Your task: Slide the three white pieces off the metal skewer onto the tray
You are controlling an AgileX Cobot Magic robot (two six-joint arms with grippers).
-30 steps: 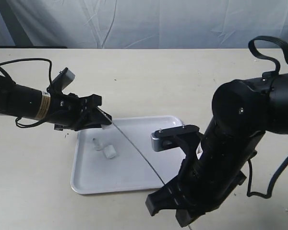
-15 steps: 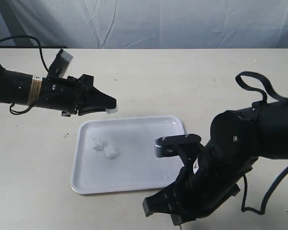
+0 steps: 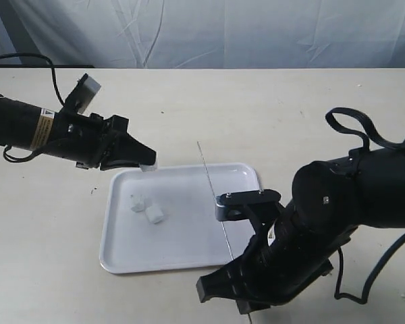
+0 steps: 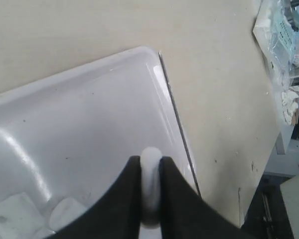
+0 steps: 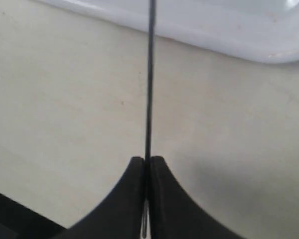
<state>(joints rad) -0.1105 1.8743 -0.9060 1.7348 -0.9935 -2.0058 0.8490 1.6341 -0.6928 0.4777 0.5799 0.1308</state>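
Note:
My left gripper (image 3: 146, 160) (image 4: 150, 160) is shut on one white piece (image 3: 148, 167) (image 4: 150, 152), held just above the far left corner of the white tray (image 3: 189, 243) (image 4: 89, 114). Two more white pieces (image 3: 138, 202) (image 3: 155, 214) (image 4: 15, 216) lie side by side on the tray's left part. My right gripper (image 5: 147, 160) is shut on the near end of the thin metal skewer (image 3: 212, 196) (image 5: 150, 74) (image 4: 177, 117). The rod is bare and slants up over the tray's right part, its free tip past the far rim.
The bulky right arm (image 3: 324, 223) covers the table in front of and to the right of the tray. A black cable loop (image 3: 354, 131) sits above it. Pale bare tabletop (image 3: 256, 108) stretches behind the tray to a white cloth backdrop.
The last white piece has come off the skewer's tip in my left gripper, which pulled upward. The freed skewer has swung right, and the right arm has dropped lower.

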